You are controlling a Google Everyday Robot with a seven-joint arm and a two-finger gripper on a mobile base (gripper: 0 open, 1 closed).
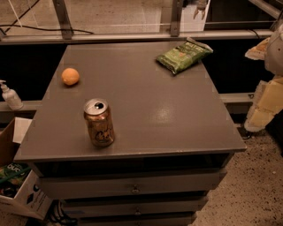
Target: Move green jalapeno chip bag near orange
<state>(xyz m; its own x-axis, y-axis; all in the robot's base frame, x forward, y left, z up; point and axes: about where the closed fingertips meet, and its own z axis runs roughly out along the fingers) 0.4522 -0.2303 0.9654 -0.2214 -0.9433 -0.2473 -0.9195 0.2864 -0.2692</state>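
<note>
The green jalapeno chip bag [183, 55] lies flat at the far right corner of the grey cabinet top [146, 106]. The orange [70, 76] sits near the far left edge, well apart from the bag. My gripper [200, 5] shows only partly at the right edge of the view, to the right of the bag, not touching it. My pale arm [267, 95] stands at the right edge, beside the cabinet.
A bronze soda can [99, 122] stands upright at the front left, nearer the front than the orange. Drawers [132, 187] lie below the top. A pump bottle [9, 95] and a cardboard box [17, 185] are at the left, the box near the floor.
</note>
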